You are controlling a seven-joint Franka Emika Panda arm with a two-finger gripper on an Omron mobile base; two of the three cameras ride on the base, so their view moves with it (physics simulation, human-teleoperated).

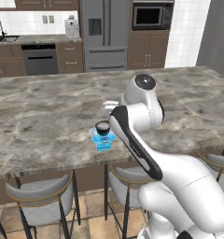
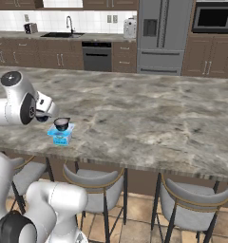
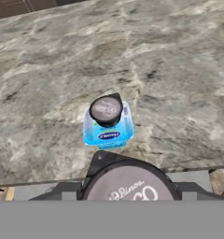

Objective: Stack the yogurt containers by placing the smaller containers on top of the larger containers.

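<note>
1. Far left in the right base view: the gripper (image 3: 128, 192) hangs just left of the stack, over the near edge of the table (image 2: 158, 114).
2. The fingers (image 3: 61, 190) are clamped on the held cup (image 3: 130, 184), a round dark cup with a pale printed top. In the hand view it sits between both tips, lid facing the camera. They stand wide, I'd say because the cup body itself is wide.
3. The cup looks upright in the grip, lid up. That makes sense: it has to land flat on its base.
4. Next to the right: the blue tub (image 2: 61, 136) sits on the table near the front edge. It is translucent and squarish, with a brighter blue band. As the widest item, it belongs at the bottom.
5. The stacked cup (image 2: 61, 124) rests on the tub's lid, roughly centred and upright. From the hand view it sits slightly toward the tub's far side, not overhanging.
6. So one small container is done, and the held one is left.
7. Judgement: the only free landing spot is the stacked cup's top, which is a narrow target. Centring is critical, and a sideways bump could knock the stack off the near edge.
8. Right of the stack: bare marble.
</note>
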